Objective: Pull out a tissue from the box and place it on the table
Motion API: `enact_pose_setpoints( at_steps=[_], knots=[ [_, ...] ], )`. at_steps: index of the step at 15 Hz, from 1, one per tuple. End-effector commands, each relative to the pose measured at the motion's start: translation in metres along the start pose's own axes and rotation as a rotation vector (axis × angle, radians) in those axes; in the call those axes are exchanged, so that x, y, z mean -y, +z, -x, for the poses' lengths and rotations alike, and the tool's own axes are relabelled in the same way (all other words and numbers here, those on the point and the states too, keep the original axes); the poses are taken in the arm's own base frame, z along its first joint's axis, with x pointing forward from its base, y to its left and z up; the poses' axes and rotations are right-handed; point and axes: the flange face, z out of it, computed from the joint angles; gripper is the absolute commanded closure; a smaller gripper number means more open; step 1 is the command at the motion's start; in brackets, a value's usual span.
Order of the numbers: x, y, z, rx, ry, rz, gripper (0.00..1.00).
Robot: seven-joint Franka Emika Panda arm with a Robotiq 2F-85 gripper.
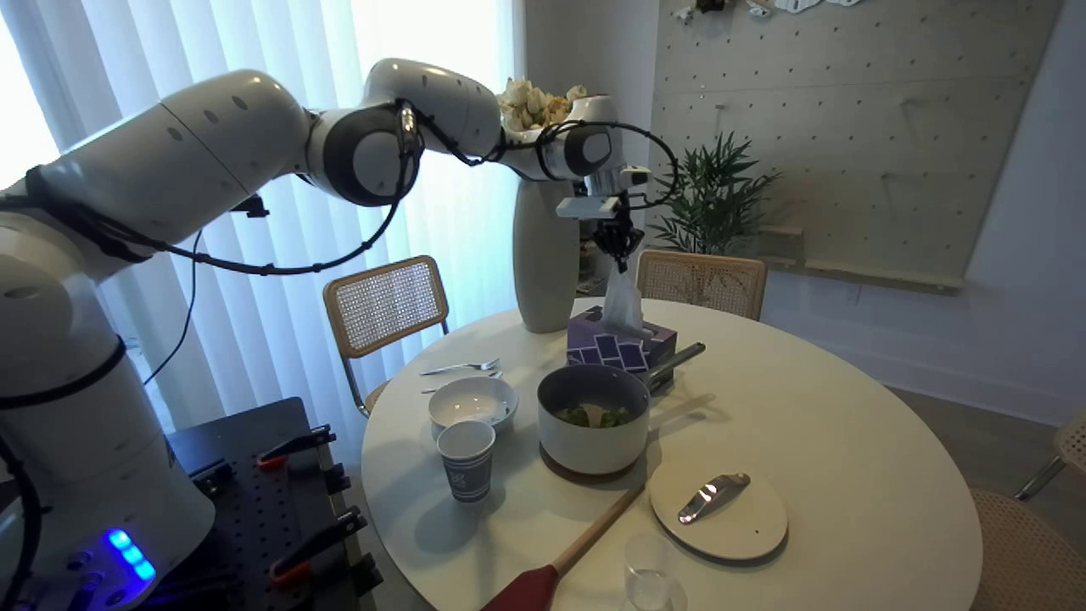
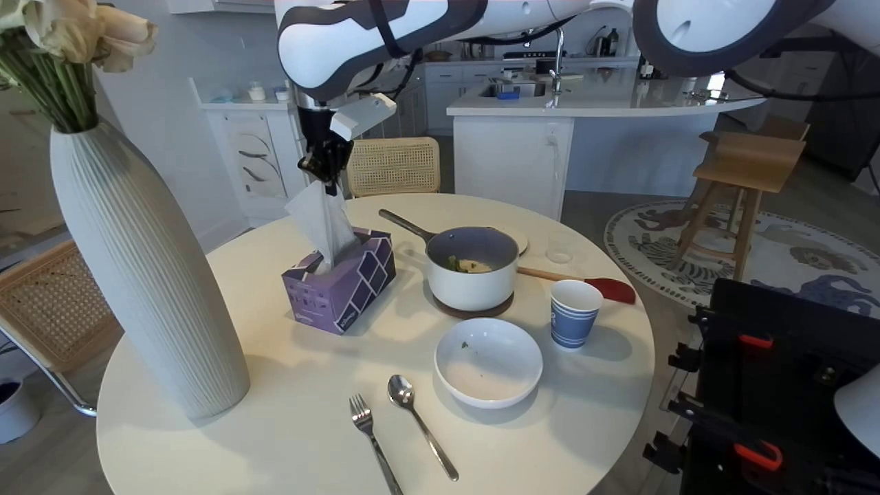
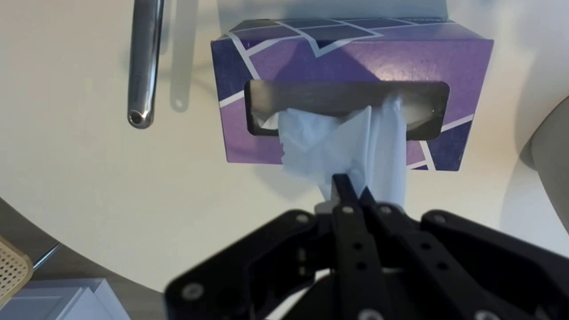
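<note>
In an exterior view: tall ribbed vase (image 2: pixel 144 261) of pale flowers (image 2: pixel 75 31) toward the left edge; fork (image 2: pixel 373 441) and spoon (image 2: pixel 427 434) side by side toward the near edge, spoon nearer the white bowl (image 2: pixel 485 375). Just beside the bowl, upright near the right edge, blue-and-white paper cup (image 2: pixel 573 323). Farther in, white-sided pot (image 2: pixel 471 287) with green bits (image 2: pixel 452 262) inside, on a brown trivet (image 2: pixel 474 315), dark handle (image 2: pixel 405 225) toward the far edge; past it, cane-backed chair (image 2: pixel 393 167). In an exterior view, toward the near edge: red-headed spatula (image 1: pixel 598 532), clear glass (image 1: pixel 649 579), and round plate (image 1: pixel 721 539) bearing a shiny metal utensil (image 1: pixel 713 497). Leafy plant (image 1: pixel 717 191) past the far edge.
</note>
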Motion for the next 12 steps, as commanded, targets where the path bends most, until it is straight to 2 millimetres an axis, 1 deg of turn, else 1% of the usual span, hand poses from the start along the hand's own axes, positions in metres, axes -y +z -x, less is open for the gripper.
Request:
enact_pose_setpoints(
  at_steps=[1,6,12],
  knots=[
    [-0.005,-0.02,-0.005,-0.009,0.035,0.01,1.0],
    [-0.003,-0.047,-0.011,-0.028,0.031,0.024,1.0],
    [0.008,-0.079,-0.019,-0.063,0.021,0.033,1.0]
  ],
)
